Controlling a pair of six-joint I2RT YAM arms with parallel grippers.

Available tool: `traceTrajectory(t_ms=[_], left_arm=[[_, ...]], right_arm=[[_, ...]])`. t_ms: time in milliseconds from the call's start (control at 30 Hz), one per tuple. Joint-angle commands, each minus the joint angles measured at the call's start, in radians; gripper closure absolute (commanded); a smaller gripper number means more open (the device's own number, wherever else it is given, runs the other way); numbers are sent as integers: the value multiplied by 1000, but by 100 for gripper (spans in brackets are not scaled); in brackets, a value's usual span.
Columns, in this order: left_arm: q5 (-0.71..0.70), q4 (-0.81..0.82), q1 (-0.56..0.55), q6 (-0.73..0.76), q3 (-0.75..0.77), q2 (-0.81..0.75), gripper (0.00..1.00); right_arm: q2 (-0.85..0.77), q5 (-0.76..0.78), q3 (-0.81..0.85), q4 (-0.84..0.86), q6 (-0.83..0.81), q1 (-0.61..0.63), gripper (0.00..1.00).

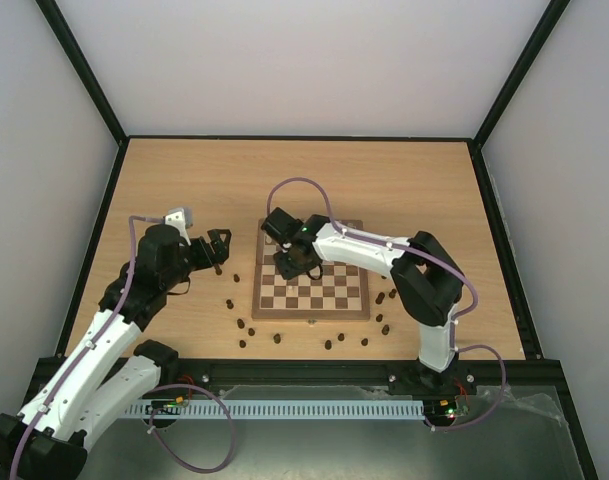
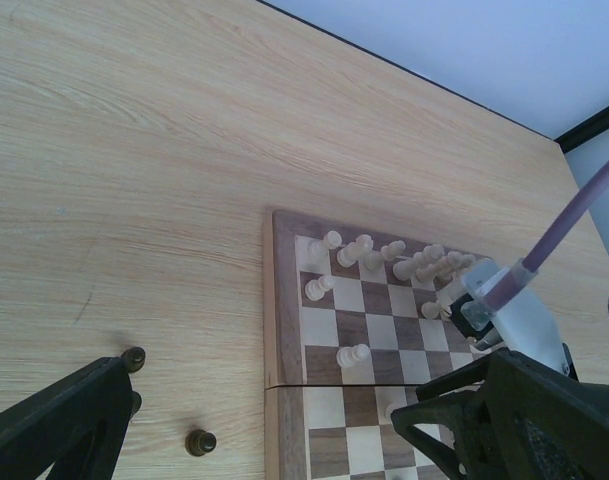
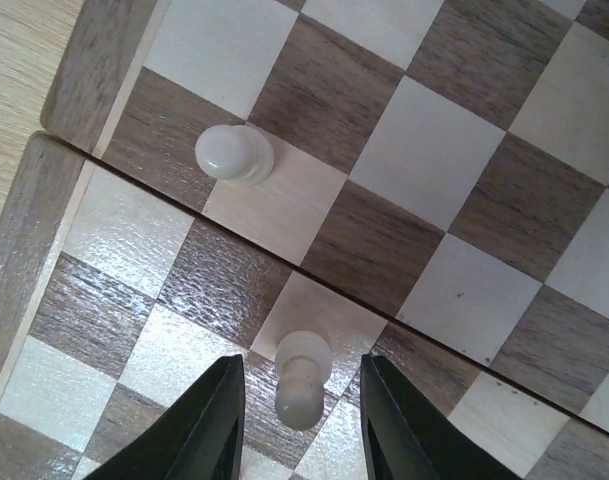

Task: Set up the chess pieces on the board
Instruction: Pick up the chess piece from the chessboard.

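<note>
The board (image 1: 334, 296) lies mid-table, and its brown rim shows in the left wrist view (image 2: 282, 330). Several cream pieces (image 2: 414, 262) stand along its far rows. Dark pieces (image 1: 242, 324) lie scattered on the table left, front and right of it. My right gripper (image 1: 290, 256) is over the board's left part. In its wrist view it (image 3: 301, 365) is open, its fingers on either side of a standing cream pawn (image 3: 300, 400) without touching it. Another cream pawn (image 3: 234, 153) stands near the rim. My left gripper (image 1: 220, 250) is open and empty left of the board.
In the left wrist view two dark pieces (image 2: 133, 358) (image 2: 200, 441) stand on the table by my left finger (image 2: 64, 420). More dark pieces (image 1: 386, 296) lie right of the board. A small clasp (image 1: 314, 321) sits on the board's near edge. Black frame rails edge the table.
</note>
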Motion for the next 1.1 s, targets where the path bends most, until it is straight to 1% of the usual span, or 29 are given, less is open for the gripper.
traceTrajectory(t_ms=[0, 67, 267, 500, 533, 600, 733, 1067], left_arm=[[-8, -4, -5, 3, 19, -5, 1], [-8, -2, -4, 5, 19, -5, 0], [-8, 0, -5, 6, 14, -4, 0], [-10, 5, -4, 6, 10, -1, 1], [-10, 6, -4, 7, 8, -1, 0], [-10, 7, -5, 6, 8, 0, 0], [-11, 9, -4, 7, 8, 0, 1], [-15, 8, -4, 7, 9, 9, 1]], right_arm=[[41, 27, 43, -53, 1, 4, 68], [48, 34, 51, -58, 0, 6, 70], [60, 38, 61, -70, -2, 5, 81], [63, 55, 61, -89, -5, 5, 81], [62, 55, 59, -90, -5, 4, 82], [58, 57, 57, -89, -6, 6, 87], [53, 91, 69, -95, -10, 1, 89], [79, 74, 167, -111, -43, -106, 89]])
